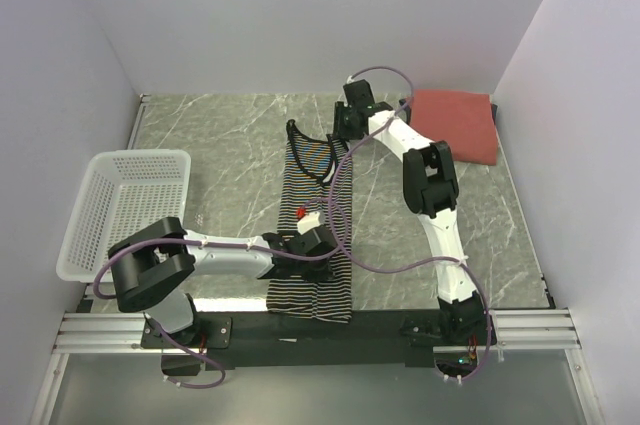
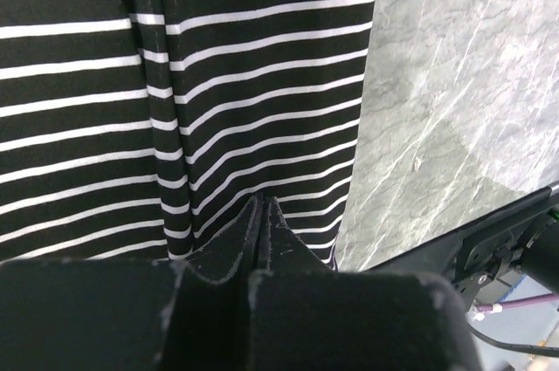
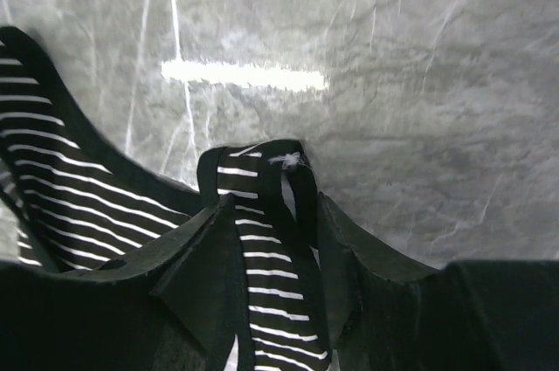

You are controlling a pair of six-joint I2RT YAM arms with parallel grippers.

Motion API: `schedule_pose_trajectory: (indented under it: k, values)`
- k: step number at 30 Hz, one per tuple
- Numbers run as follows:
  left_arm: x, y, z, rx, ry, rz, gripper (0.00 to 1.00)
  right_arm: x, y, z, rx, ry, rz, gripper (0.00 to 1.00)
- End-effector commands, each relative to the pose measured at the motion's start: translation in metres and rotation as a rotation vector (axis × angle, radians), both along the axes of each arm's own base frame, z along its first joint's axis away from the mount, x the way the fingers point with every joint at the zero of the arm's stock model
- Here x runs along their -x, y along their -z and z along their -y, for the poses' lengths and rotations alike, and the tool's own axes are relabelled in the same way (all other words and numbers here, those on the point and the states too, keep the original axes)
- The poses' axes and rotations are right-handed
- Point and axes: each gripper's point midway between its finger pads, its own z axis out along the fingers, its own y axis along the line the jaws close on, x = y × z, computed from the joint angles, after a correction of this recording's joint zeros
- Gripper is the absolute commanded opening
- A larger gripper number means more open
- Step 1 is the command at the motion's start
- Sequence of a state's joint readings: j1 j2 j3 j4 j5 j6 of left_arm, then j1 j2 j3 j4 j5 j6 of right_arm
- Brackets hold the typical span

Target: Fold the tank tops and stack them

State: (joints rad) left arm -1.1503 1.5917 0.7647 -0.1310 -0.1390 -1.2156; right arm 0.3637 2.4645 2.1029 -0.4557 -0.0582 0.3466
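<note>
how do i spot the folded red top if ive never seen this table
Start at the grey marble-look tabletop and go to its far right corner. The rust-red folded cloth top lies there as a flat, compact square. Unlike the black-and-white striped tank top stretched out long in the middle, it is one plain colour and neatly folded.

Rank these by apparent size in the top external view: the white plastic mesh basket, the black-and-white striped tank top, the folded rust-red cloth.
Largest, too alike to separate: white plastic mesh basket and black-and-white striped tank top; the basket's raised walls may inflate it.
Smallest: folded rust-red cloth, clearly.
</note>
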Motion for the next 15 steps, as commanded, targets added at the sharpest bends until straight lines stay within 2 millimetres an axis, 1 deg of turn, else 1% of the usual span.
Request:
schedule_pose_trajectory:
  k: [1, 4, 5, 6, 8, 9, 10, 12, 14, 15]
  values:
    - [0.01, 0.009, -0.019, -0.051, 0.022, -0.032, 0.0, -0.009, -0.013, 0.005, 0.056, -0.006, 0.044, 0.5]
    - [0.01, 0.01, -0.021, -0.05, 0.018, -0.037, 0.0, -0.006, -0.011, 0.004, 0.074, -0.016, 0.034, 0.5]
    - [0.01, 0.01, -0.02, -0.045, 0.018, -0.036, 0.0, -0.006, -0.008, 0.002, 0.073, -0.016, 0.027, 0.47]
    - [0.011, 0.01, -0.02, -0.045, 0.019, -0.038, 0.01, -0.006, -0.006, 0.006, 0.094, -0.003, 0.018, 0.4]
    - [0.011, 0.01, -0.021, -0.047, 0.017, -0.04, 0.01, -0.007, -0.006, 0.009, 0.104, 0.008, 0.02, 0.31]
    - [0.011, 0.011, -0.021, -0.046, 0.017, -0.041, 0.01, -0.009, -0.008, 0.011, 0.112, 0.019, 0.025, 0.18]
    - [0.011, 0.01, -0.021, -0.044, 0.016, -0.042, 0.01, -0.01, -0.009, 0.013, 0.116, 0.028, 0.03, 0.12]
    - [0.012, 0.011, -0.022, -0.043, 0.014, -0.043, 0.01, -0.011, -0.011, 0.013, 0.113, 0.028, 0.039, 0.07]
    - [0.014, 0.013, -0.024, -0.043, 0.013, -0.052, 0.01, -0.014, -0.016, 0.02, 0.128, 0.058, 0.052, 0.01]
    - [0.014, 0.014, -0.024, -0.041, 0.013, -0.053, 0.01, -0.017, -0.019, 0.023, 0.129, 0.076, 0.065, 0.0]
